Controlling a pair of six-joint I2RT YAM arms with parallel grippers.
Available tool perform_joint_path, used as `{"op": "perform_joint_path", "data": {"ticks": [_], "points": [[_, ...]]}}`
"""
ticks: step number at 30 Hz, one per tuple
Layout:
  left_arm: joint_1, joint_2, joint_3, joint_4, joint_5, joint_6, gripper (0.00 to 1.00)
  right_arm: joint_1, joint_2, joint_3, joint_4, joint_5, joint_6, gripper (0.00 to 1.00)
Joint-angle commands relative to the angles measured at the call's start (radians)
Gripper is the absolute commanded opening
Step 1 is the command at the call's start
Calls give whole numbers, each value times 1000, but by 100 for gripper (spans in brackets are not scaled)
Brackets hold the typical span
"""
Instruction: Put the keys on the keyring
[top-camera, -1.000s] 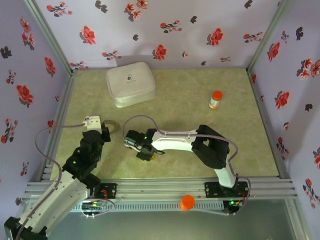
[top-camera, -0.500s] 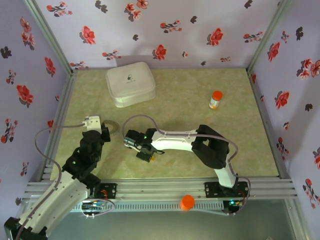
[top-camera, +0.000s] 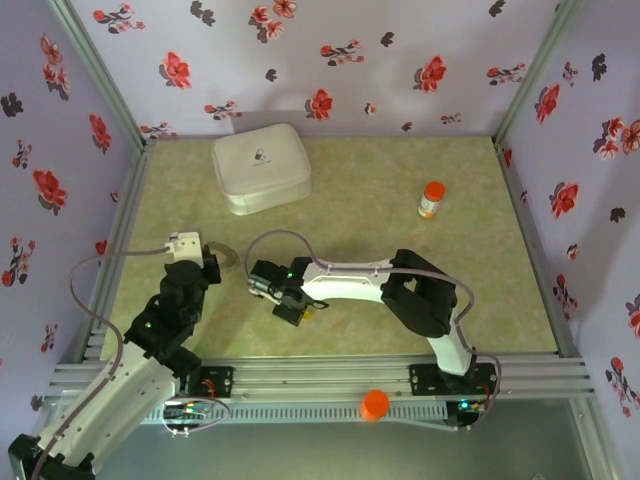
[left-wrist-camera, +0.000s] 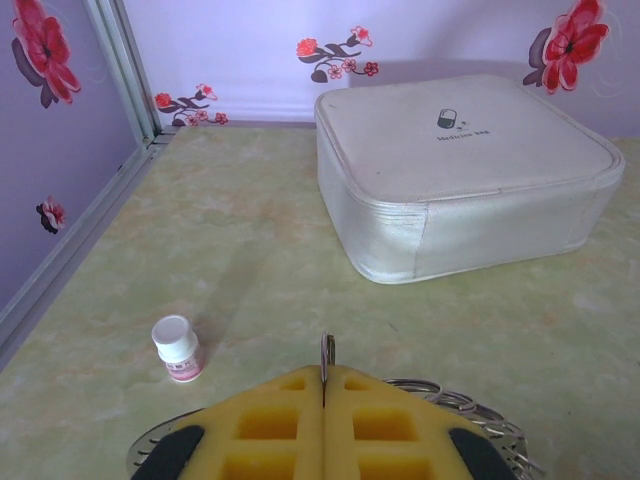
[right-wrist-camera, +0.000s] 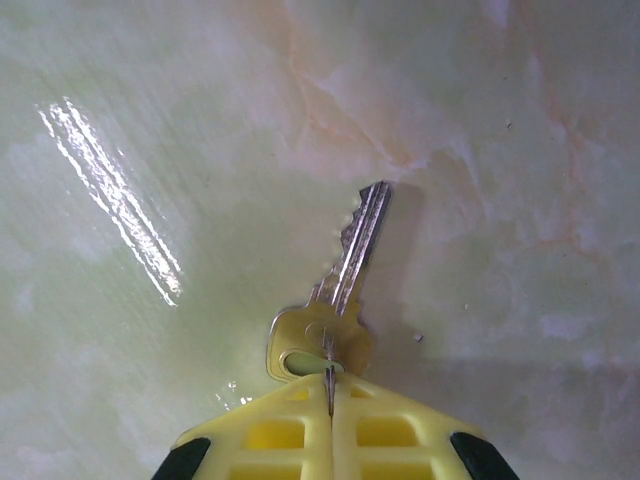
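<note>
The yellow foam fingers (right-wrist-camera: 262, 432) of the right gripper (right-wrist-camera: 330, 388) are pressed together on the very edge of a yellow-headed key (right-wrist-camera: 342, 285). Its blade points away from the wrist, close over the tabletop (top-camera: 400, 170); whether it touches cannot be told. The left gripper (left-wrist-camera: 325, 385) is likewise clamped, on the rim of the keyring (left-wrist-camera: 465, 410), a sliver of which stands up between its pads.

The main risk is the shallow pinch on the key. With so little of the head between soft pads, the key could swivel or slip out when its hole is pushed against the ring. The ring, held by one thin edge, could also twist in the foam under that push. The two wrists are near each other at the table's near left, so they could collide as they close in.

A small white-capped bottle (left-wrist-camera: 177, 347) stands just beyond the left gripper and could be knocked over. The medicine box (left-wrist-camera: 460, 170) sits farther back. The left frame rail (left-wrist-camera: 60, 260) hems that side. The middle and right of the table lie open, the orange-capped bottle (top-camera: 432, 198) well apart.
</note>
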Motion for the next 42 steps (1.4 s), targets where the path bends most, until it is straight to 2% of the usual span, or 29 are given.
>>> {"op": "perform_joint_path", "data": {"ticks": [1, 8, 12, 17, 22, 24, 28, 34, 42], "points": [[6, -13, 8, 12, -19, -7, 0, -3, -13, 19, -36, -15, 1, 2], [7, -10, 29, -9, 28, -5, 0, -5, -108, -25, -25, -35, 25, 0], [7, 12, 66, -24, 129, 19, 0, -20, -222, -104, 6, -67, 37, 0], [7, 59, 95, -23, 269, 62, 0, -64, -342, -198, 62, -181, 41, 0], [6, 81, 90, 23, 478, 92, 0, -109, -484, -322, 181, -306, 9, 0], [5, 95, 94, 37, 529, 97, 0, -125, -520, -374, 230, -345, 4, 0], [5, 114, 101, 45, 534, 100, 0, -133, -476, -402, 219, -292, 32, 0], [5, 118, 101, 47, 477, 107, 0, -132, -375, -394, 194, -156, 93, 0], [4, 108, 95, 40, 437, 115, 0, -132, -274, -356, 142, -101, 85, 0]]}}
